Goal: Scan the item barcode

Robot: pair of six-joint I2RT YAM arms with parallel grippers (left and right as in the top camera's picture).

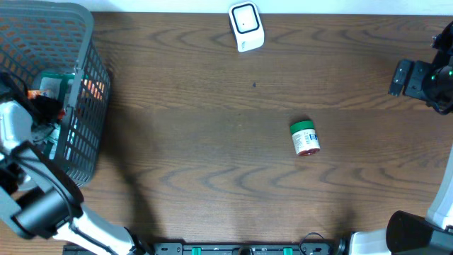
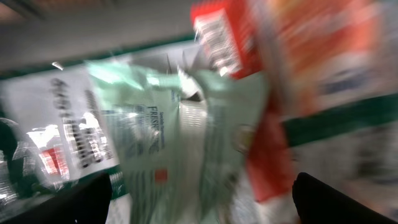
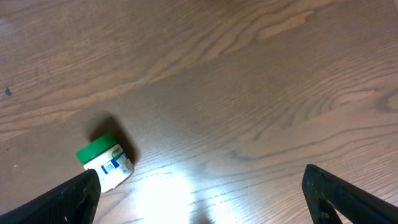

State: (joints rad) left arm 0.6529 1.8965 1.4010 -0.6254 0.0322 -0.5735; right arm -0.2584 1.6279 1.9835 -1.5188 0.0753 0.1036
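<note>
Left wrist view: left tool [image 2: 200, 199] stands wide over a pale-green packet [image 2: 186, 130] in the basket [image 1: 94, 74]; likely the picking step, closing comes next.

We see a dark brown wood-grain table [image 1: 198, 163] filling the frame, and a grey plastic lattice basket [image 1: 83, 134] standing at its upper left

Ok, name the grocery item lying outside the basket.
The green-lidded jar, on its side on the wood; the pale-green pouch and orange packet sit in the basket.
</note>
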